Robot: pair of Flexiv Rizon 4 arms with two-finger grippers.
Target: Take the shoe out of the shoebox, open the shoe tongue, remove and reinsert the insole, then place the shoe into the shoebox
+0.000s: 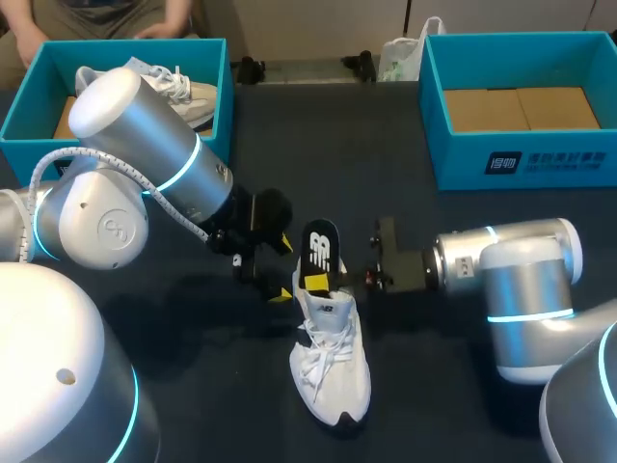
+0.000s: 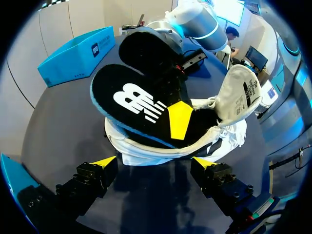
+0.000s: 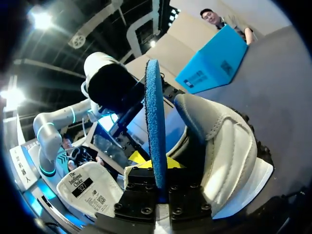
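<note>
At the desk's [image 1: 212, 386] far left, a stiff teal shoebox [image 1: 29, 106] holds a second pale sneaker [image 1: 193, 96]. The left end effector [image 1: 282, 269] sits just to the left of the heel of the white sneaker [image 1: 333, 371], which stands on the dark desk near the middle. Its fingers are spread and seem to touch nothing, so the main risk is that the light mesh-and-foam shoe slides or tips when the insole is worked. The insole [image 2: 134, 100] is a thin, flat piece with a black top and a blue foam edge. It slants back over the heel with its lower end in the shoe's opening, and it would probably buckle or fold if pushed down off-line. The padded tongue [image 2: 241, 92] is folded forward and could flop back over the opening. The right end effector [image 3: 157, 168] is clamped on the insole's lower part, a narrow pinch that the smooth foam might twist out of. The empty right shoebox [image 1: 521, 159], floored with cardboard, sits well apart.
</note>
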